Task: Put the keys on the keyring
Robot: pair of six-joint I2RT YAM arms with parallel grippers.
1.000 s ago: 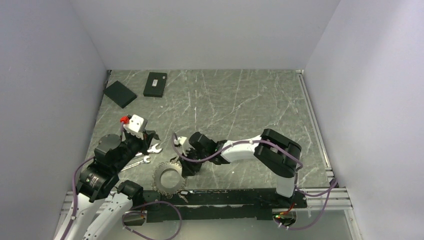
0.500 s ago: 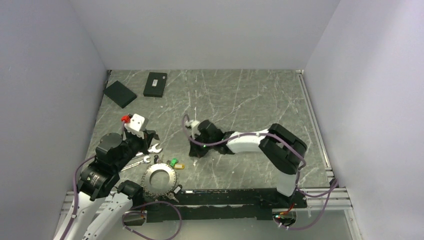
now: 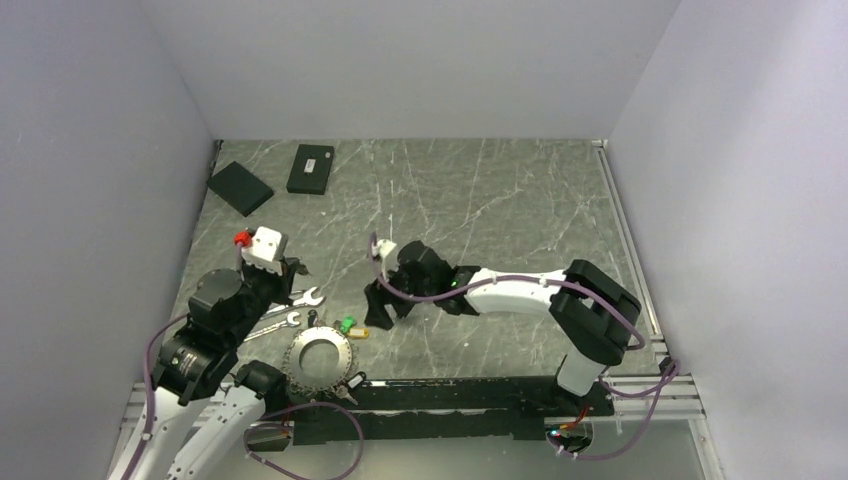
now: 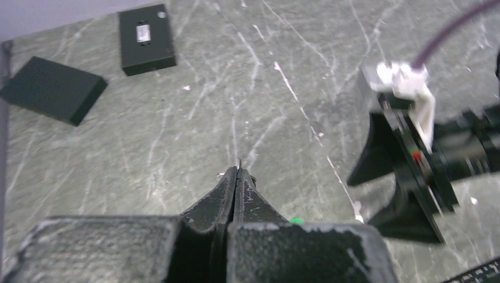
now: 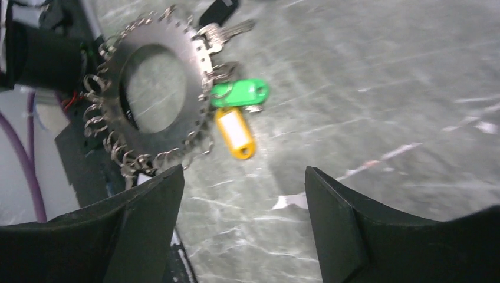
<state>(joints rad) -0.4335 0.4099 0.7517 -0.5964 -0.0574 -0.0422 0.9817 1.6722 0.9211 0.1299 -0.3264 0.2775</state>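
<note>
The keyring [image 3: 320, 362] lies flat near the table's front edge. It is a dark toothed disc [image 5: 156, 88] fringed with small wire rings. A green tag [image 5: 239, 93] and a yellow tag [image 5: 236, 132] sit beside it. My right gripper [image 3: 386, 306] hangs just right of the tags. In the right wrist view it [image 5: 243, 177] is open and empty, over bare table short of the yellow tag. My left gripper [image 4: 237, 174] is shut, with a thin metal sliver showing at its tips that I cannot identify. It [image 3: 292, 272] hovers above the wrenches.
Two silver wrenches [image 3: 288, 308] lie left of the ring, under the left arm. Two flat black boxes [image 3: 240, 187] [image 3: 311, 168] rest at the far left corner. The black rail [image 3: 450, 392] runs along the front edge, close in front of the ring.
The right gripper let go of the ring, drew back, and now stands open, raised slightly. The ring shifted a little left, and its tags came into view. The left arm moved slightly left.
</note>
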